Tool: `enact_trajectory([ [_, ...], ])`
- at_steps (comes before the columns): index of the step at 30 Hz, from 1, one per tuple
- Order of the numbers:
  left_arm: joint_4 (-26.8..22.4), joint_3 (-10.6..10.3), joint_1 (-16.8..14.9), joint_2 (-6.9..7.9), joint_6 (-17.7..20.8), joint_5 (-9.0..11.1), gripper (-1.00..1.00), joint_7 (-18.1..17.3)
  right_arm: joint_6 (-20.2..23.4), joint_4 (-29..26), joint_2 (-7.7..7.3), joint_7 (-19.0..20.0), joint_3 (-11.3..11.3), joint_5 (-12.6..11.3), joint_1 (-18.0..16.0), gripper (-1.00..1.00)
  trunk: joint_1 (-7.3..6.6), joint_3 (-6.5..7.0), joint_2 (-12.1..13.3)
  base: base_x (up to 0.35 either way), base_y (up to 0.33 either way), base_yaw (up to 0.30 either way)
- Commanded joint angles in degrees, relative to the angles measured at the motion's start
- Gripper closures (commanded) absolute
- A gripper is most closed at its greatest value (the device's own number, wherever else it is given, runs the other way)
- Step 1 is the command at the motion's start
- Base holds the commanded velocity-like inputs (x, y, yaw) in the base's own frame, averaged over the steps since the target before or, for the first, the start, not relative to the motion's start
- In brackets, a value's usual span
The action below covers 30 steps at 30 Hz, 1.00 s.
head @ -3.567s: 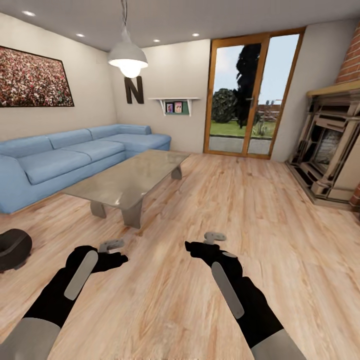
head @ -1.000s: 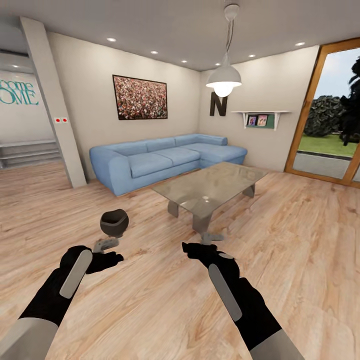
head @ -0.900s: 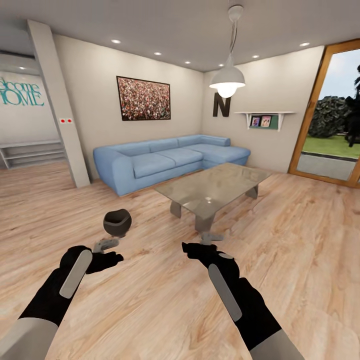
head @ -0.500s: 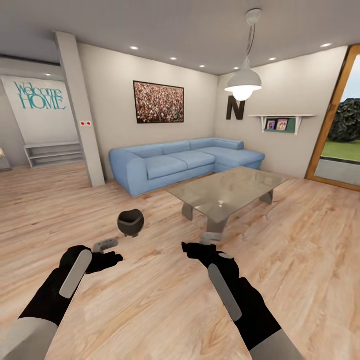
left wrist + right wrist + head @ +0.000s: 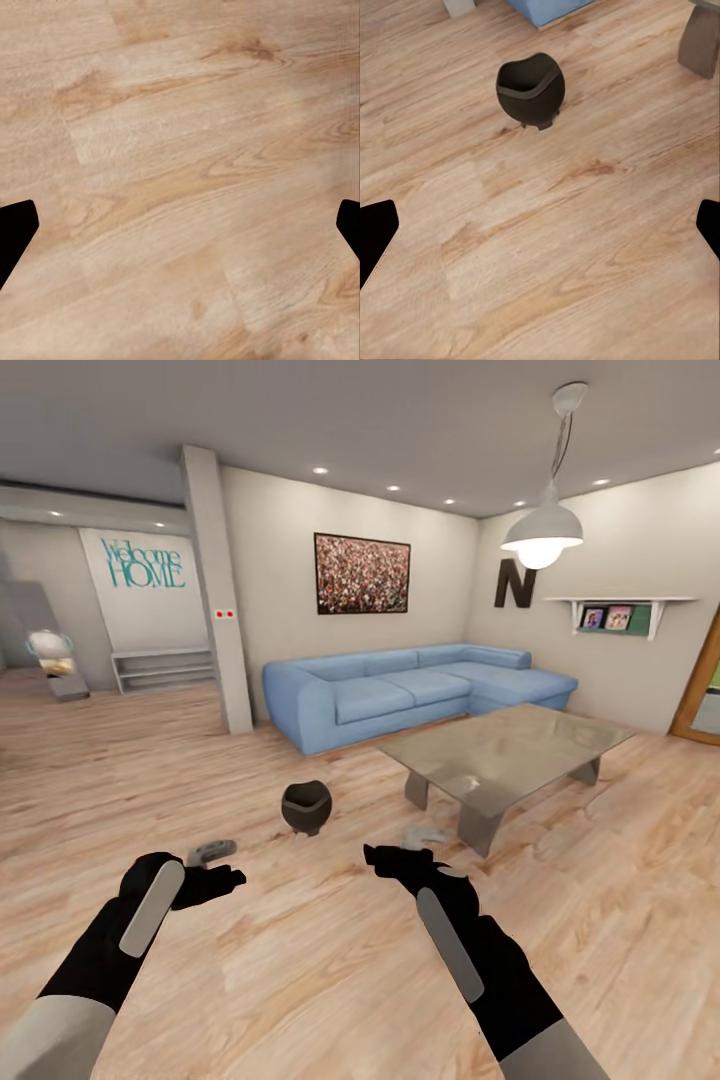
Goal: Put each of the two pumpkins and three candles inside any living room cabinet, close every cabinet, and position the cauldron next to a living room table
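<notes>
The cauldron [image 5: 306, 807] stands upright on the wooden floor [image 5: 300, 980], mouth up, ahead of you and a little left of centre; in your right wrist view it [image 5: 531, 89] sits beyond the open fingertips with bare boards between. It is near the coffee table [image 5: 505, 745] but apart from it, off the table's near-left corner, with the blue sofa [image 5: 410, 690] behind both. No pumpkins, candles or cabinet can be seen from here, so the step in hand looks like the cauldron one: getting it next to that table. Your left gripper [image 5: 212, 853] hangs over bare floor with its fingers spread and nothing between them, and your right gripper [image 5: 420, 837] is likewise spread and empty, held low in front of the trunk. You are not yet within reach of the pot. The next move probably calls for rolling the base forward and slightly left until the cauldron lies under one hand, then lowering that hand over the rim, pinching one wall, and carrying or sliding it toward the nearest table leg [image 5: 478, 828]. Watch the rounded belly; it may tip on its small feet if pushed high.
</notes>
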Motion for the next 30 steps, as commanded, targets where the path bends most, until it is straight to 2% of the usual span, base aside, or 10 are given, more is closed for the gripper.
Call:
enact_trajectory([
  [1,-0.04,-0.15,-0.04,0.06,0.06,0.59,-1.0,0.58,0.14,-0.08,0.0,-0.57,0.07,-0.61,-0.05,-1.0,0.0,0.02,-0.03,0.0,0.148,0.199],
  [12,-0.03,-0.2,-0.04,0.0,0.06,0.59,-1.0,0.58,0.1,-0.08,-0.05,-0.57,0.07,-0.62,-0.05,-1.0,0.0,0.9,-0.03,0.0,0.124,0.199],
  [30,-0.03,-0.2,-0.04,-0.02,0.06,0.59,-1.0,0.57,0.14,-0.08,-0.06,-0.49,0.07,-0.63,-0.05,-1.0,0.0,2.34,-0.03,0.0,0.006,0.199],
])
